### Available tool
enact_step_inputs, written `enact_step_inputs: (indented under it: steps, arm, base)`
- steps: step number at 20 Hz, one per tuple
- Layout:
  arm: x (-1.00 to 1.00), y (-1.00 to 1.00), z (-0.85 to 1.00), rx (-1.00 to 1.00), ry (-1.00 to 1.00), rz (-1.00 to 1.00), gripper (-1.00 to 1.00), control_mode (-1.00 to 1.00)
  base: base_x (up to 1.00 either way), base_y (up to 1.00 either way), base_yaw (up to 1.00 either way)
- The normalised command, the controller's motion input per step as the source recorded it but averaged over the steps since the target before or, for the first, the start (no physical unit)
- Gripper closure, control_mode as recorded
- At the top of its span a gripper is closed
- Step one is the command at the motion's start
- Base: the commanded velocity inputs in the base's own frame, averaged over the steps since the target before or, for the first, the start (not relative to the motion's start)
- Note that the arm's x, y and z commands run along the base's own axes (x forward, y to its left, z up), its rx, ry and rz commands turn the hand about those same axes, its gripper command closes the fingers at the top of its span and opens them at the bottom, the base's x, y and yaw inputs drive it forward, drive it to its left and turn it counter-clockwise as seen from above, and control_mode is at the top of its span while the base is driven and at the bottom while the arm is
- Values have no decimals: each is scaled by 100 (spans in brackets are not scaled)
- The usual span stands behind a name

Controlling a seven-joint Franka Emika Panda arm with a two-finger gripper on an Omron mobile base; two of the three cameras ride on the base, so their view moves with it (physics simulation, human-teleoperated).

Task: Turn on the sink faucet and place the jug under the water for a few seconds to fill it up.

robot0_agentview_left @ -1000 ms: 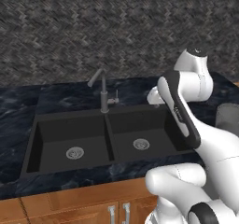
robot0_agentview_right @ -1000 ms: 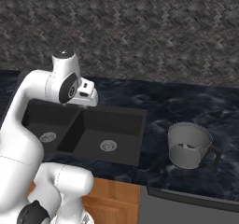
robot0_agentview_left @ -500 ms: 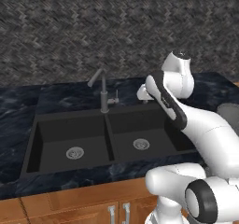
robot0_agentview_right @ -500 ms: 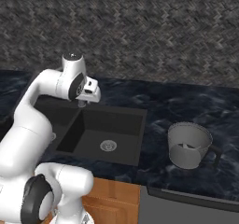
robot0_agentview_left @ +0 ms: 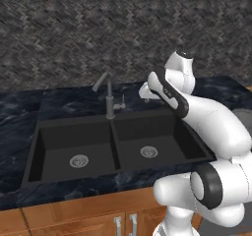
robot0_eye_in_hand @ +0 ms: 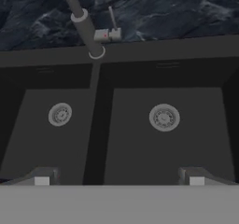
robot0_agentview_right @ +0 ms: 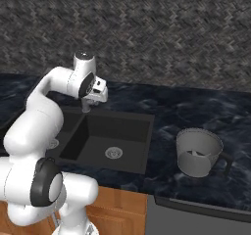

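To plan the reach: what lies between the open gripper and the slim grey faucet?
Nothing: the hand view shows bare black sink between gripper and faucet.

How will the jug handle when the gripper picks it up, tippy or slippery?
The jug stands upright on the counter, wide-mouthed and only slightly tapered, so it probably won't tip easily. It looks empty and thin-walled, so likely light. Its smooth translucent wall may be slippery, and it looks wide against the open gripper.

Black sink, grey faucet, marbled dark counter
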Motion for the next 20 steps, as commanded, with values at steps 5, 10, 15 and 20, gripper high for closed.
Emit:
enact_step_inputs:
  steps: [5, 10, 15, 20]
  arm:
    - [30, 0, -29, 17, 0, 0, -100, -100]
    - [31, 0, -26, 14, 0, 0, -100, -100]
    - [40, 7, -16, 2, 0, 0, -100, -100]
    - [36, 8, -12, 0, 0, 0, -100, -100]
  base:
    - [0, 0, 0]
    - [0, 0, 0]
    - [0, 0, 0]
    - [0, 0, 0]
